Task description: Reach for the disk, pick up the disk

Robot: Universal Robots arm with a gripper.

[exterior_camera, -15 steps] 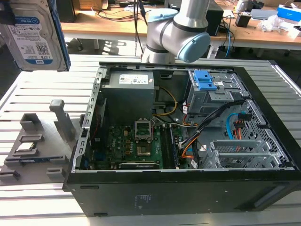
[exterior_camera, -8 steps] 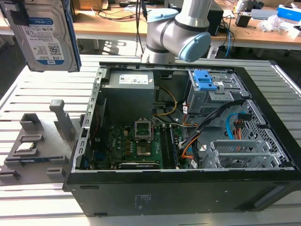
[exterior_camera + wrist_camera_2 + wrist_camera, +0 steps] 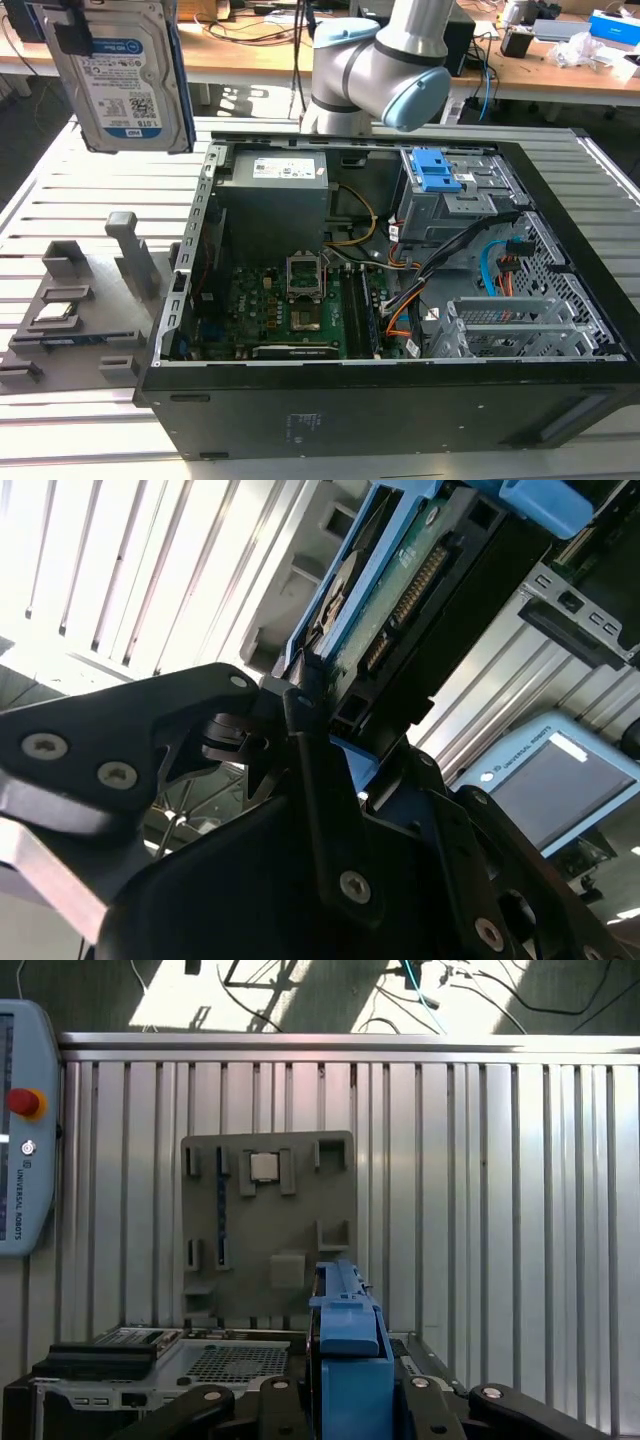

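Nearest, in the first wrist view: gripper [image 3: 346,1405] closed firmly on the disk [image 3: 348,1345], gripping it across its blue side rail, seen edge-on. Same hold in the second wrist view, black fingers [image 3: 312,780] pinching one end, green board and connector row pointing away from the wrist. In the exterior view, held upright in the air at the top of the exterior view's left, label facing out, well above the slatted table [image 3: 60,200] and apart from the open computer case [image 3: 350,400]. Beneath, a grey fixture plate [image 3: 90,345] with a small processor chip [image 3: 57,312] seated on it.

Could slip or twist, given a narrow hold on smooth plastic at one end only; would then fall onto the plate or chip below. Could knock the case wall on any low sideways swing.

Top edge of the disk cut off by the frame in the exterior view. Cannot tell how deep the fingers reach along the rail. Far benches cluttered and hard to make out
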